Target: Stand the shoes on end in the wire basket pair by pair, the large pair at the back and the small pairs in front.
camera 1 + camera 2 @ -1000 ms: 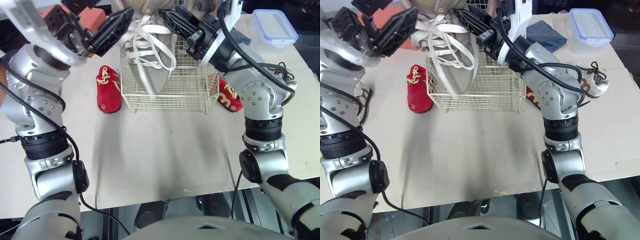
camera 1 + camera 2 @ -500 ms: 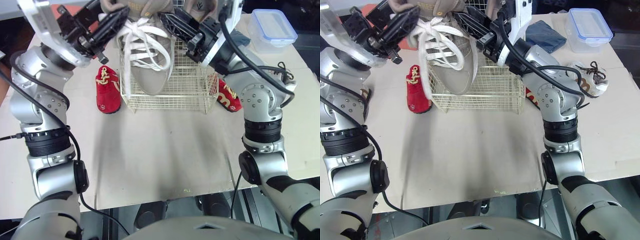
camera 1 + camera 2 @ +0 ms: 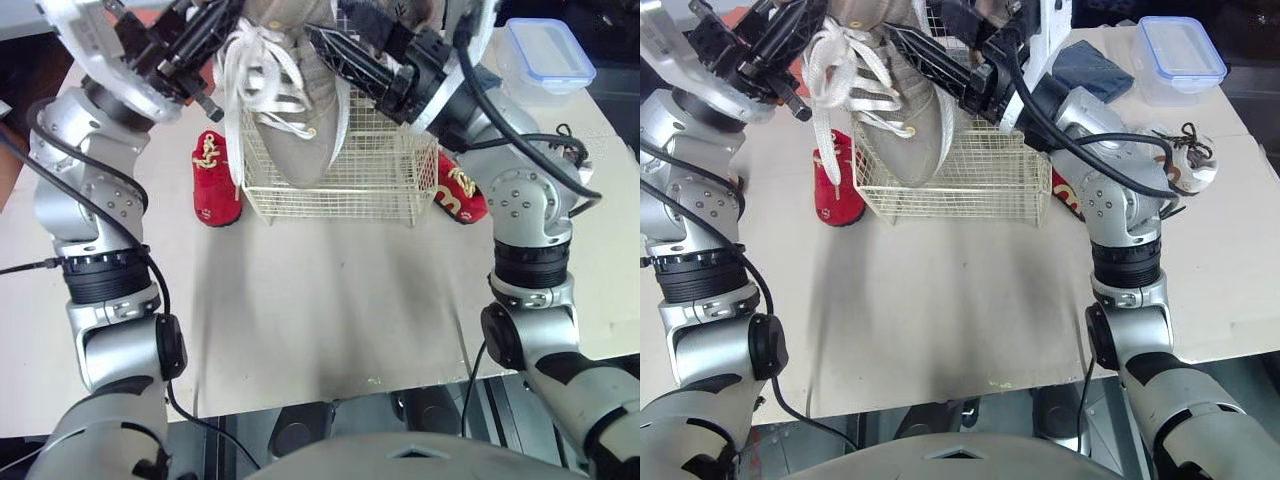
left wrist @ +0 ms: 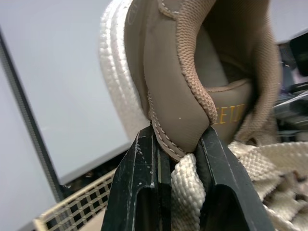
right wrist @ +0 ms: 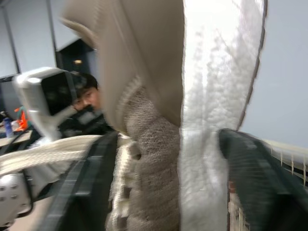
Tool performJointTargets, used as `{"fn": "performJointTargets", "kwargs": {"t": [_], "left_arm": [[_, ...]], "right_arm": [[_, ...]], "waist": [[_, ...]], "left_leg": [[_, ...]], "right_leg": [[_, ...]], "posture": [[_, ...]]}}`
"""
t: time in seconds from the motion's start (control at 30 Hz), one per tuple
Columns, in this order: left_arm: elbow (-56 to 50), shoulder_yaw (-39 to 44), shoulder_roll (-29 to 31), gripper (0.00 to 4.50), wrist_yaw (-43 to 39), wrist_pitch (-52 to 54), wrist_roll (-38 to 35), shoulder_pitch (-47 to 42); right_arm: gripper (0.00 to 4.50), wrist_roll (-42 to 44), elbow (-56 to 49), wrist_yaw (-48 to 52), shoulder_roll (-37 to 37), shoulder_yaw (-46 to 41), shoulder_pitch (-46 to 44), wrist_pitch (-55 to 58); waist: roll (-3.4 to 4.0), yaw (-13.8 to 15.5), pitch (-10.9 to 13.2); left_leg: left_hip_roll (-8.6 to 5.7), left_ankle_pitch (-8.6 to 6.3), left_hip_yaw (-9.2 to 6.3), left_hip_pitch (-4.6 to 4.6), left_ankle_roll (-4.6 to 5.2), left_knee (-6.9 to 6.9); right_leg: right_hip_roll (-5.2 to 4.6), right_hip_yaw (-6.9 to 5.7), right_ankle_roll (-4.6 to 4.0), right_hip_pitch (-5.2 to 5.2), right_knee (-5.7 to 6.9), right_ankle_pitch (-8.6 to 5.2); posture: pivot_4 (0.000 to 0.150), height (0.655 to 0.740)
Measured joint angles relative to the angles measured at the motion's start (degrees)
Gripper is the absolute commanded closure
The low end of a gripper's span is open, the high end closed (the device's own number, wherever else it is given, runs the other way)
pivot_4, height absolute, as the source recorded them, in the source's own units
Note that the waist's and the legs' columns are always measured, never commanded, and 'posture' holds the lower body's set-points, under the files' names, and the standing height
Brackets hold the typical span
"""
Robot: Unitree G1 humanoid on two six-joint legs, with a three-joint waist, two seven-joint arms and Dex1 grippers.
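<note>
you've got the left gripper (image 4: 175, 144) clamped on the large shoe (image 3: 290, 110) collar and the right gripper (image 5: 163, 159) opening to let go of it, toe down in the wire basket (image 3: 340, 195), but the loose laces (image 3: 825, 120) hanging outside the rim could snag when you lower.

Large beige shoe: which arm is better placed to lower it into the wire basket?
Left. The left gripper clamps the shoe by its collar, with the toe pointing down into the basket.
</note>
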Motion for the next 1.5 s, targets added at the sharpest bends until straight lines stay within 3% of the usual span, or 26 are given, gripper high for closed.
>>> {"fn": "performJointTargets", "kwargs": {"t": [0.47, 0.57, 0.8, 1.5], "left_arm": [[12.77, 1.91, -3.75, 4.2, 10.27, -18.07, 9.81, -12.63], [15.96, 1.5, -5.06, 4.2, 11.45, -21.42, 11.67, -14.59], [21.66, 0.61, -5.76, 4.2, 13.16, -25.98, 15.21, -15.55], [35.91, 0.29, -8.71, 4.2, 13.83, -38.25, 16.29, -19.99]], "right_arm": [[0.03, -6.18, -8.94, -0.69, -9.45, 0.77, 8.3, -2.35], [0.03, -11.29, -10.89, -1.17, -9.94, 1.83, 14.84, -8.49], [0.03, -13.73, -14.69, -1.24, -8.47, 2.41, 24.81, -16.3], [0.03, -12.52, -15.53, -0.71, -7.84, 3.42, 26.54, -17.11]], "waist": [[-0.02, 0.18, -0.01], [-0.04, 0.43, -0.02], [-0.04, 0.23, -0.02], [-0.04, 0.84, -0.02]], "left_leg": [[-0.04, 0.0, 0.0, -0.04, 0.0, 0.04], [-0.05, 0.0, 0.01, -0.04, 0.0, 0.04], [-0.07, 0.0, 0.04, -0.03, 0.0, 0.05], [-0.09, 0.0, 0.0, -0.04, 0.01, 0.11]], "right_leg": [[-0.03, -0.03, 0.0, 0.0, 0.0, 0.0], [-0.04, -0.03, 0.01, 0.0, 0.01, 0.0], [-0.03, 0.02, 0.01, -0.01, 0.02, 0.0], [-0.03, -0.02, 0.01, 0.01, 0.04, 0.0]], "posture": [[0.15, 0.74], [0.15, 0.74], [0.15, 0.74], [0.15, 0.74]]}}
